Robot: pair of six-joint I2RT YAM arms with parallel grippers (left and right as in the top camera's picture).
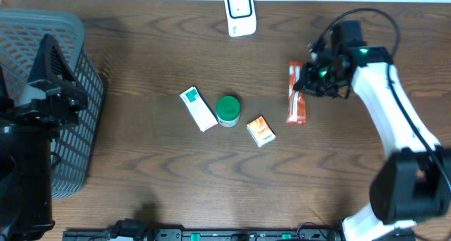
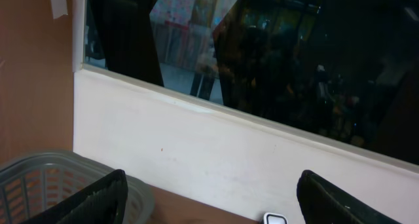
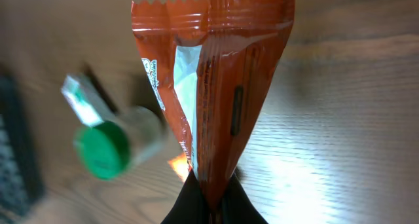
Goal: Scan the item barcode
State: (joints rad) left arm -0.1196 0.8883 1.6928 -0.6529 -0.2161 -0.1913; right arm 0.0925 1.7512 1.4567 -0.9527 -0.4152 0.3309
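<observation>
The item is a red-orange snack packet [image 1: 297, 96], and my right gripper [image 1: 306, 83] is shut on its middle at the right of the table. In the right wrist view the packet [image 3: 216, 86] fans out upward from the pinched jaws of the right gripper [image 3: 213, 207], lifted off the wood. A white scanner [image 1: 239, 12] stands at the back edge of the table; its top also shows in the left wrist view [image 2: 275, 219]. My left gripper [image 2: 213, 179] is open with nothing between its fingers, above the basket, facing the wall.
A grey mesh basket [image 1: 77, 29] fills the left side under the left arm [image 1: 42, 93]. In the middle lie a green-and-white box [image 1: 198, 108], a green-lidded jar [image 1: 227, 110] and a small orange box [image 1: 261, 131].
</observation>
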